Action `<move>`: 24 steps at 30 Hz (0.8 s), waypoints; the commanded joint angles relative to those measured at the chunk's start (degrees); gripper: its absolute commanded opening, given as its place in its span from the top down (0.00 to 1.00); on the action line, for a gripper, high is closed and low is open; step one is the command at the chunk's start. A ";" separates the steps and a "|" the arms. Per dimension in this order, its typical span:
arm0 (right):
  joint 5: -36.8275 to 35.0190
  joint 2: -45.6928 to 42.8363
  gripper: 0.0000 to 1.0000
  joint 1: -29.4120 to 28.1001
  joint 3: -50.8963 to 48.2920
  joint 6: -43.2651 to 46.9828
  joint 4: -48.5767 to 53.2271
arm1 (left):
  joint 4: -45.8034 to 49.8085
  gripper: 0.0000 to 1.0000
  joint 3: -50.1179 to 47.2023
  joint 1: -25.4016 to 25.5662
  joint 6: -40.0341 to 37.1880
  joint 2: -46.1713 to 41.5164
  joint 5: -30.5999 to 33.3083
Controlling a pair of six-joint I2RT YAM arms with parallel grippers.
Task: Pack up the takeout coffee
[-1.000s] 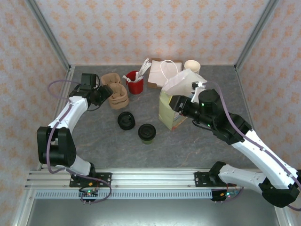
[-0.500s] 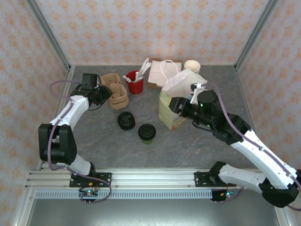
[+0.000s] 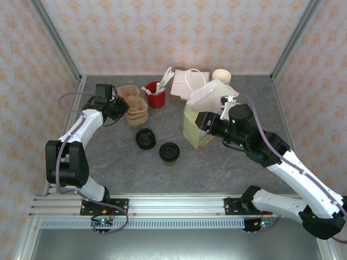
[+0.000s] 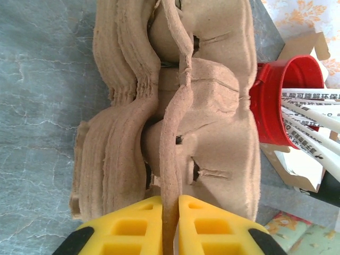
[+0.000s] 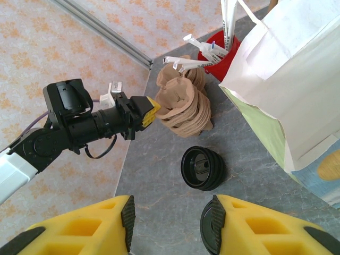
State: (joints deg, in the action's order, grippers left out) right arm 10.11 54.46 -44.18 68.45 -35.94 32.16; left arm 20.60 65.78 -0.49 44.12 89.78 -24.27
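We judge the coffee cup [image 3: 169, 153] light and crushable, so we should grip it gently around its sides. Our left pincer [image 4: 170, 204] pinches the cardboard carriers [image 4: 207, 122]; our right pincer [image 5: 169, 218] is spread.

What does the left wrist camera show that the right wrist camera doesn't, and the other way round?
From the left wrist you get the close-up: the left gripper with its jaws shut on a ridge of the pulp carrier stack, and the print on the straw wrappers. From the right wrist you get the wider scene: the paper bag, the black lid disc, and the right gripper with its jaws open. Both share the pulp carrier stack, the red cup and the grey table.
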 commanded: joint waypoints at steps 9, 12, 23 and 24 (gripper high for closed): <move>0.68 -0.67 0.55 0.41 1.16 -0.19 -1.34 | 4.37 0.98 10.12 -0.15 -0.03 -6.94 1.16; 1.79 -0.54 0.55 0.42 1.08 -0.04 -2.72 | 7.07 0.98 13.85 -0.15 -1.25 -9.61 0.89; 9.62 1.50 0.53 0.48 1.69 2.65 -12.40 | 11.14 1.00 19.64 3.14 -5.91 -21.62 -13.43; 11.49 1.89 0.53 0.41 1.61 3.05 -14.50 | 11.04 1.00 19.42 4.24 -5.73 -23.45 -13.84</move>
State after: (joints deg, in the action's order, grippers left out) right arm 16.51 55.59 -44.03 68.47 -34.98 24.53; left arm 29.80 84.07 1.89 40.32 69.84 -32.84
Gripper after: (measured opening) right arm 0.467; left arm 0.051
